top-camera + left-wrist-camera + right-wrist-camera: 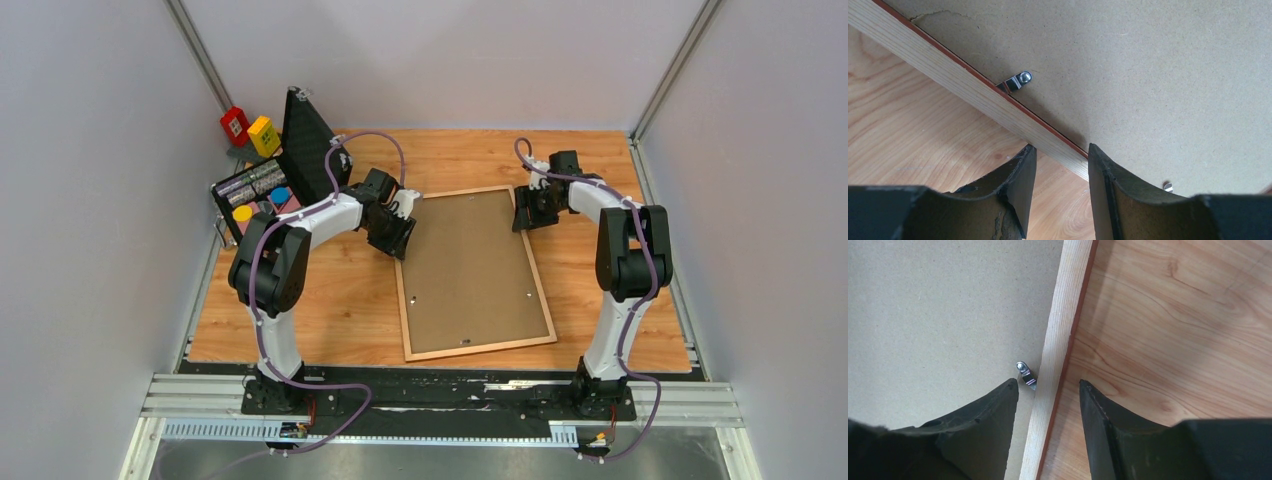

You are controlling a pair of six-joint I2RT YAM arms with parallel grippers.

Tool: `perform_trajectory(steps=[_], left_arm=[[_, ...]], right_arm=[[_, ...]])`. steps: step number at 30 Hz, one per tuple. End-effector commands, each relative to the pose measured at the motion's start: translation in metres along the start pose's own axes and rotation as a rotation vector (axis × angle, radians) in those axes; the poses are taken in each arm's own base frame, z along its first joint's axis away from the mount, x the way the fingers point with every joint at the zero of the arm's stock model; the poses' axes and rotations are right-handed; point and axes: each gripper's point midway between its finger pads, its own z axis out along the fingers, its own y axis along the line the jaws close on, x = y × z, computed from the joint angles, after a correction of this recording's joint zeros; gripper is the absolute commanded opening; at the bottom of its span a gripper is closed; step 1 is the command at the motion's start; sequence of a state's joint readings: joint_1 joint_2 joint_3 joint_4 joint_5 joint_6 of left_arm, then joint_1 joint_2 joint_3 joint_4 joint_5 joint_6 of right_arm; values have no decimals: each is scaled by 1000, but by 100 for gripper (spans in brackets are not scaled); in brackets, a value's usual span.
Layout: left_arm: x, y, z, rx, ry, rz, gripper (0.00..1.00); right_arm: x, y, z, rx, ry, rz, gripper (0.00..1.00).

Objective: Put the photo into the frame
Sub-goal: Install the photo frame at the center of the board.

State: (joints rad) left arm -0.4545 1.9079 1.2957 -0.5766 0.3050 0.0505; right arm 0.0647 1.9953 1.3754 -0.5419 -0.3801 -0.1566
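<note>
The frame (480, 347) lies face down on the wooden table, pale wood back up, with a plain brown backing board (470, 265) set in it. The photo is not in view. My left gripper (403, 237) is open at the frame's left rail; in the left wrist view it (1062, 152) straddles the rail (963, 82) near a metal clip (1018, 81). My right gripper (522, 212) is open at the far right corner; in the right wrist view it (1048, 385) straddles the rail (1060, 325) beside a clip (1025, 374). Neither grips anything.
A black case (305, 135) stands open at the back left, with a tray of small coloured items (255, 190) in front of it. A red block (236, 124) and a yellow block (264, 135) sit by the left wall. Grey walls enclose the table.
</note>
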Motion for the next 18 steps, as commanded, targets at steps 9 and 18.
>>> perform_trajectory(steps=[9,18], left_arm=[[-9,-4,-3,18,-19,28,49],[-10,0,2,14,-5,48,43]], right_arm=[[-13,-1,-1,65,-62,-102,44],[-21,1,-7,104,-150,-95,36]])
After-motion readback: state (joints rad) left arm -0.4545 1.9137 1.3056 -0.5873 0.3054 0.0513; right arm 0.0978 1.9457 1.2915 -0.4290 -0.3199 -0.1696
